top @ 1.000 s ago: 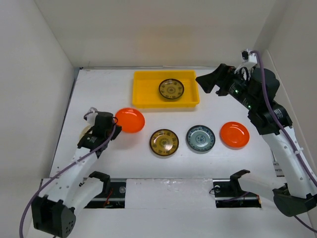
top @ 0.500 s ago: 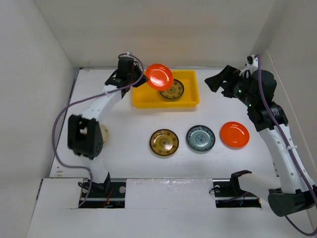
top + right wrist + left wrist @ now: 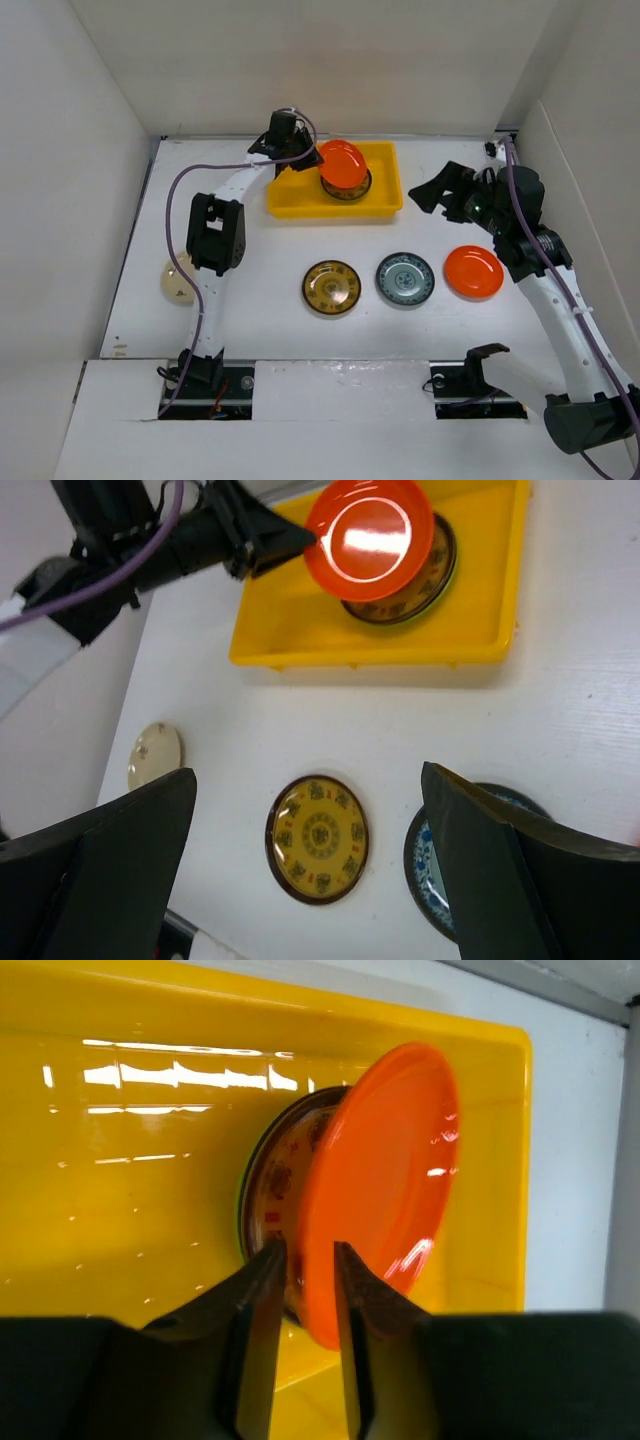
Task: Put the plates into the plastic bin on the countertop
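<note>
The yellow plastic bin [image 3: 290,190] stands at the back middle of the white countertop [image 3: 250,250], with a brown-gold plate [image 3: 352,187] lying in it. My left gripper [image 3: 312,158] is letting go of the rim of an orange plate [image 3: 343,162], tilted over that plate; the left wrist view shows the orange plate [image 3: 385,1160] between my fingers [image 3: 262,1300]. My right gripper [image 3: 432,185] is open and empty, right of the bin. On the countertop lie a brown-gold plate [image 3: 331,288], a blue-grey plate [image 3: 405,279], an orange plate [image 3: 473,271] and a cream plate [image 3: 176,282].
White walls enclose the countertop on the left, back and right. The left arm's links [image 3: 213,232] stand over the left part of the countertop. In the right wrist view the brown-gold plate [image 3: 317,838] lies between my open fingers.
My left arm lifted the orange plate from the left of the countertop, carried it to the bin, and now lets it go over the brown-gold plate. My right gripper drifted down and toward the front.
</note>
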Controlling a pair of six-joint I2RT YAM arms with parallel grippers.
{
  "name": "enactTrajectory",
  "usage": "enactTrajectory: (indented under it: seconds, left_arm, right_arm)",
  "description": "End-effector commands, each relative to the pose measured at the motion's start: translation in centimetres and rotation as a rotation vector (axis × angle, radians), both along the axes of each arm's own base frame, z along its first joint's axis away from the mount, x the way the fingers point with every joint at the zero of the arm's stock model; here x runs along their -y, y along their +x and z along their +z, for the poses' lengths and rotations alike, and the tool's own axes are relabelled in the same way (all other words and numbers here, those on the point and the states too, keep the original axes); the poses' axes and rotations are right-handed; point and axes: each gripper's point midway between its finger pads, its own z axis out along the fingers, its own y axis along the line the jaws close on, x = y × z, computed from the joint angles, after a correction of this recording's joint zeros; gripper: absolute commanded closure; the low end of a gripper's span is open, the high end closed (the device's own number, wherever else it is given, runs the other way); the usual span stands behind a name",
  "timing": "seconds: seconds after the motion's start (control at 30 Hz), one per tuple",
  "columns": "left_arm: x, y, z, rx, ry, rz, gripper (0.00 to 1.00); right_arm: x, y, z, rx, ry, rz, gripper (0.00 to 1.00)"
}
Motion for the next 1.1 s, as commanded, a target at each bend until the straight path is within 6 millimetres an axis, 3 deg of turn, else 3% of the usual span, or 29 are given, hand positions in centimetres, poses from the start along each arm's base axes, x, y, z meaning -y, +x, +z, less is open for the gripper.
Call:
enactTrajectory:
  seconds: [0.0, 0.03, 0.1, 0.13, 0.2, 0.23, 0.33, 0.37, 0.4, 0.43, 0.47, 0.5, 0.53, 0.57, 0.6, 0.63, 0.67, 0.7, 0.73, 0.77, 0.8, 0.83, 0.87, 0.9, 0.97, 1.0, 1.07]
  left_arm:
    - [1.5, 0.7, 3.8, 0.079, -0.042, -0.060, 0.73]
    - [1.8, 0.6, 3.9, 0.079, -0.033, -0.057, 0.63]
    - [1.8, 0.5, 2.9, 0.060, -0.027, -0.057, 0.54]
    - [2.2, 0.0, 3.6, 0.073, -0.024, -0.071, 0.48]
    - [2.8, -0.8, 4.2, 0.094, -0.031, -0.098, 0.46]
    - [2.7, -1.0, 5.8, 0.125, -0.033, -0.104, 0.44]
    - [3.5, -2.1, 7.3, 0.138, -0.022, -0.122, 0.35]
    - [3.7, -3.2, 8.5, 0.152, -0.009, -0.146, 0.30]
    - [3.5, -3.5, 9.1, 0.166, 0.017, -0.127, 0.00]
    - [2.8, -4.0, 9.0, 0.156, 0.037, -0.105, 0.00]
    - [2.6, -5.1, 11.3, 0.187, 0.044, -0.090, 0.00]
    - [2.2, -5.9, 11.9, 0.192, 0.061, -0.071, 0.00]
    - [0.8, -6.6, 10.6, 0.162, 0.100, -0.020, 0.00]
    - [0.0, -7.3, 10.9, 0.161, 0.106, 0.007, 0.00]
    - [-1.1, -8.6, 13.7, 0.201, 0.092, 0.047, 0.00]
    - [-2.7, -9.0, 14.0, 0.209, 0.116, 0.120, 0.00]
    - [-4.0, -10.3, 12.1, 0.162, 0.136, 0.165, 0.00]
    - [-5.3, -11.8, 14.6, 0.205, 0.117, 0.204, 0.00]
    - [-7.0, -12.6, 13.2, 0.185, 0.156, 0.273, 0.00]
    - [-8.2, -13.2, 13.3, 0.185, 0.157, 0.308, 0.00]
    - [-9.3, -14.3, 14.9, 0.213, 0.128, 0.328, 0.00]
    - [-11.3, -14.3, 15.1, 0.220, 0.127, 0.372, 0.00]
    - [-12.5, -14.7, 14.9, 0.214, 0.122, 0.385, 0.00]
    - [-13.8, -15.4, 13.5, 0.175, 0.123, 0.411, 0.00]
    - [-17.0, -16.6, 14.0, 0.156, 0.091, 0.506, 0.00]
    - [-17.7, -17.1, 13.3, 0.144, 0.098, 0.521, 0.00]
    - [-18.8, -18.3, 13.9, 0.156, 0.094, 0.555, 0.00]
  right_arm:
    - [-2.1, -2.1, -1.0, 0.004, -0.006, 0.118, 0.00]
    - [-2.7, -2.6, -1.2, 0.013, -0.012, 0.157, 0.00]
    - [-4.4, -3.8, -2.3, -0.004, -0.025, 0.232, 0.00]
    - [-5.0, -4.4, -3.7, -0.040, -0.033, 0.257, 0.00]
    - [-6.1, -5.3, -5.0, -0.060, -0.053, 0.300, 0.00]
    - [-7.1, -6.3, -6.4, -0.087, -0.068, 0.338, 0.00]
    - [-9.1, -8.0, -8.4, -0.132, -0.067, 0.388, 0.00]
    - [-9.3, -8.6, -10.1, -0.179, -0.071, 0.383, 0.01]
    - [-9.6, -9.1, -10.8, -0.196, -0.070, 0.388, 0.01]
    - [-10.2, -9.7, -11.6, -0.209, -0.076, 0.394, 0.01]
    - [-10.2, -10.1, -13.3, -0.243, -0.083, 0.385, 0.01]
    - [-10.5, -10.4, -13.9, -0.274, -0.061, 0.370, 0.03]
    - [-10.8, -10.8, -14.6, -0.288, -0.052, 0.376, 0.03]
    - [-11.5, -11.2, -14.8, -0.278, -0.036, 0.395, 0.04]
    - [-11.4, -11.7, -16.3, -0.308, -0.040, 0.396, 0.04]
    - [-11.3, -11.5, -17.1, -0.323, -0.045, 0.380, 0.05]
    - [-11.4, -11.5, -17.8, -0.335, -0.042, 0.375, 0.07]
    - [-11.5, -11.4, -18.5, -0.337, -0.044, 0.375, 0.08]
    - [-11.8, -11.4, -19.3, -0.357, -0.048, 0.386, 0.09]
    - [-12.0, -11.4, -19.8, -0.364, -0.048, 0.394, 0.09]
    - [-12.5, -11.3, -20.1, -0.362, -0.049, 0.403, 0.09]
    - [-12.6, -11.2, -21.1, -0.390, -0.065, 0.400, 0.11]
    - [-12.7, -11.0, -21.5, -0.397, -0.069, 0.399, 0.11]
    - [-12.7, -10.7, -21.9, -0.398, -0.077, 0.386, 0.11]
    - [-13.2, -10.2, -22.4, -0.398, -0.077, 0.386, 0.12]
    - [-13.3, -9.7, -22.5, -0.394, -0.080, 0.377, 0.14]
    - [-13.6, -9.2, -23.0, -0.396, -0.086, 0.368, 0.14]
